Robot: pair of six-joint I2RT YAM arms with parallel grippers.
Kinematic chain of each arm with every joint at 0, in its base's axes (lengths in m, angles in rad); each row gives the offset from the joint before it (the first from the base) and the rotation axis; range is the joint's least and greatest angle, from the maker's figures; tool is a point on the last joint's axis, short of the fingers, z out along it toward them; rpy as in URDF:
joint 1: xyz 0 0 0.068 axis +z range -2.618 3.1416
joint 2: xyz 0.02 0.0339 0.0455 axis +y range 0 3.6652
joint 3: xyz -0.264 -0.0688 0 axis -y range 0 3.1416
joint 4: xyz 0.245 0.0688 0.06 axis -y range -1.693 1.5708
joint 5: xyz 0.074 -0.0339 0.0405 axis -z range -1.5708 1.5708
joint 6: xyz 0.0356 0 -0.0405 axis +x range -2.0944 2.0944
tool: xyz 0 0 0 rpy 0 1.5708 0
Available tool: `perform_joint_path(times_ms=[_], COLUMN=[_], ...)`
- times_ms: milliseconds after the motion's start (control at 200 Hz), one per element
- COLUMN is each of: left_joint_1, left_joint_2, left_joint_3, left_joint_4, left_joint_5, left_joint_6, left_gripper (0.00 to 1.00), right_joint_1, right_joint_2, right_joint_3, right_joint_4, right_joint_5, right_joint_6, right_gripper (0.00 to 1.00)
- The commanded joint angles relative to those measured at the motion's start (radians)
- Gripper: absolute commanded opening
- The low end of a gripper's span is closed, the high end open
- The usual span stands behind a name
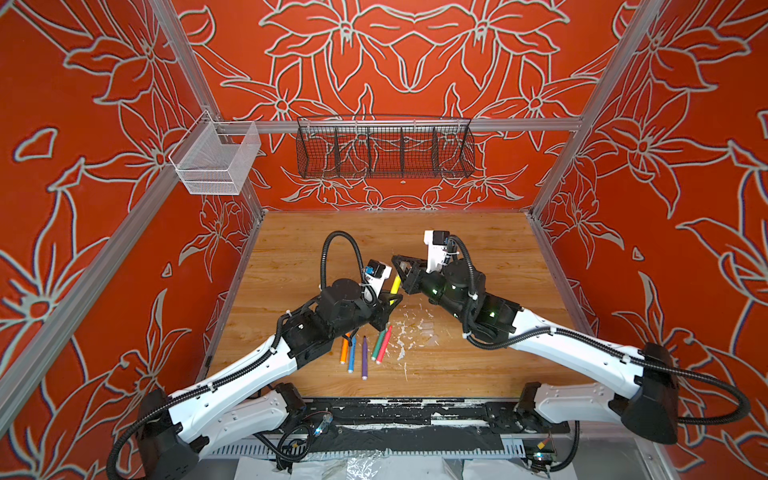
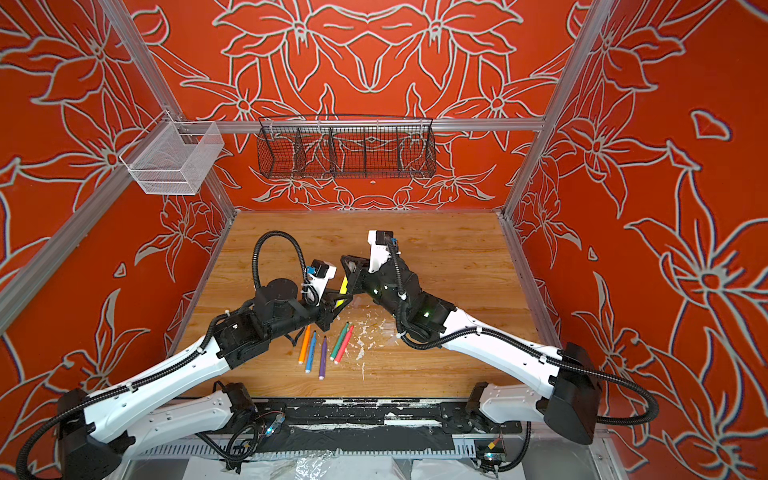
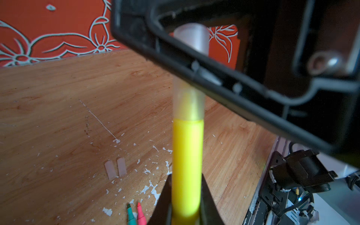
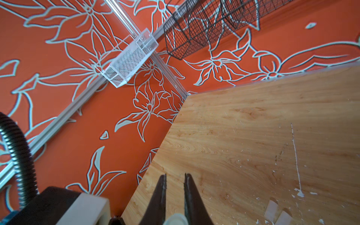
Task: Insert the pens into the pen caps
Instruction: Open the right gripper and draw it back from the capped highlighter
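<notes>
My left gripper [image 1: 394, 296] [image 3: 186, 177] is shut on the yellow pen [image 1: 396, 284] [image 2: 343, 286] [image 3: 187, 165], which points up off the table. A clear pen cap [image 3: 190, 103] [image 4: 175, 220] sits over the pen's tip, with my right gripper [image 1: 398, 267] [image 4: 175, 176] shut on it. One right finger crosses in front of the cap in the left wrist view. Orange [image 1: 344, 351], blue [image 1: 352, 355], purple [image 1: 364, 357], green [image 1: 378, 345] and red-pink [image 1: 384, 345] pens lie uncapped on the wood below the left arm. Two loose caps [image 3: 110, 169] [image 3: 121, 166] lie side by side on the table.
White paint flecks [image 1: 401, 336] scatter over the wood beside the pens. A black wire basket [image 1: 384, 151] hangs on the back wall and a white mesh basket [image 1: 216, 160] on the left rail. Red patterned walls enclose the table on three sides.
</notes>
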Motion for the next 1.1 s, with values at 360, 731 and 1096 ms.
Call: perform_joint_path(times_ms=[360,731,1096], left_joint_1=[0.029,0.087,0.087], left_joint_2=[0.141,0.114,-0.09], left_joint_3=[0.269,0.266,-0.038], left_joint_4=[0.115,0.125,-0.133], left_joint_5=[-0.161,-0.161,-0.163], left_joint_6=[0.045,0.054,-0.03], left_gripper=[0.0,0.0,0.0], right_joint_1=[0.114,0.131,0.083], right_joint_2=[-0.014,-0.018,-0.211], right_joint_3=[-0.143,-0.152,-0.073], right_joint_4=[-0.057,-0.077,-0.296], right_joint_5=[0.013,0.046,0.226], right_joint_6=[0.039,0.042,-0.055], right_gripper=[0.0,0.0,0.98])
